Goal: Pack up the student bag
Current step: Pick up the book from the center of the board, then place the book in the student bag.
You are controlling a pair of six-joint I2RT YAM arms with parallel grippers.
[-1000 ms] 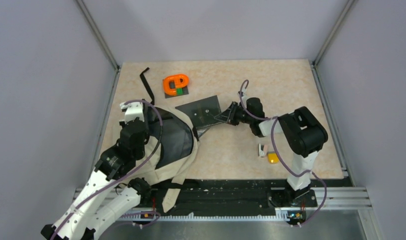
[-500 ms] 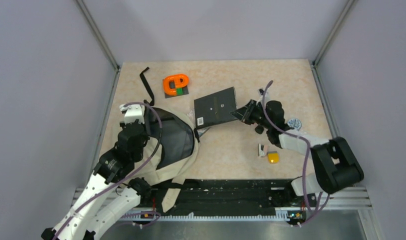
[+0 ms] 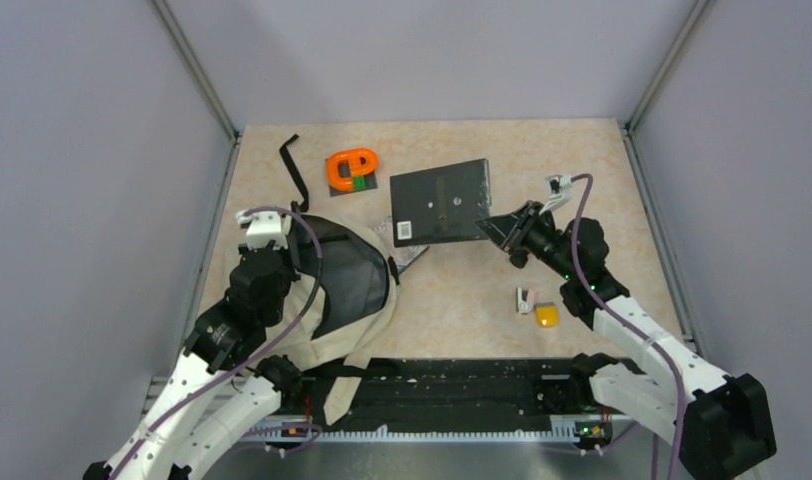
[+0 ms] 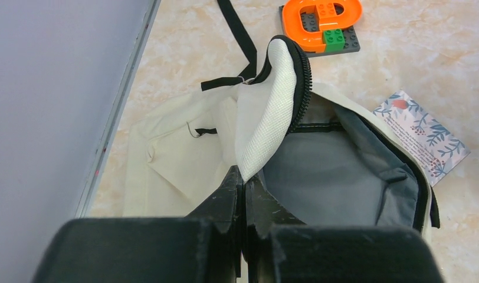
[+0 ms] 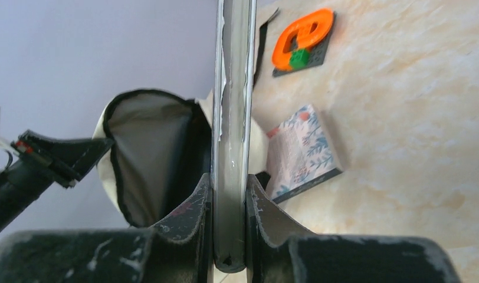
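With the left gripper (image 4: 244, 184) pinched shut on the student bag (image 3: 347, 275) at near left, spreading its mouth, the right gripper (image 5: 230, 197), clamped on the black book (image 3: 442, 202), should slide it in edge-first.

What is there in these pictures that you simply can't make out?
- Top view: small yellow object, too small to identify.
- Top view: floral booklet, mostly hidden under the black book.
- Left wrist view: student bag bottom, blocked by the left gripper.
- Right wrist view: book's cover, seen edge-on.
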